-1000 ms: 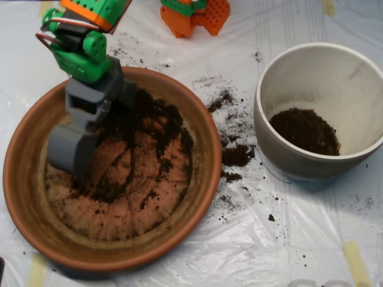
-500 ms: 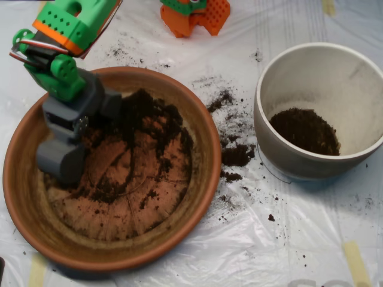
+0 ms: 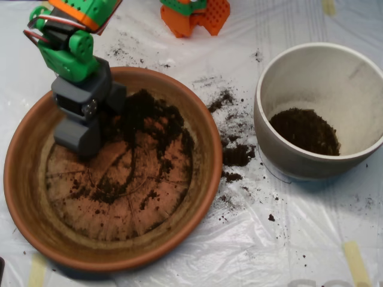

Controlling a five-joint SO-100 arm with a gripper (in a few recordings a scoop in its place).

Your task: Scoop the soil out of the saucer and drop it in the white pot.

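The terracotta saucer [image 3: 206, 155] fills the left half of the overhead view. Dark soil [image 3: 152, 116] lies heaped in its upper middle part, with thinner streaks and crumbs across the ridged floor. My grey scoop [image 3: 76, 137] hangs from the green arm over the saucer's upper left, its tip down near the floor just left of the heap. At the right stands the white pot [image 3: 359, 89], with a patch of soil [image 3: 304, 130] at its bottom.
Spilled soil [image 3: 236, 154] lies on the white plastic sheet between saucer and pot, with more crumbs behind the saucer. An orange and green part [image 3: 194, 15] stands at the top edge. Yellow tape [image 3: 354, 263] marks the sheet at bottom right.
The scoop has moved only a little and is still over the saucer's upper left.
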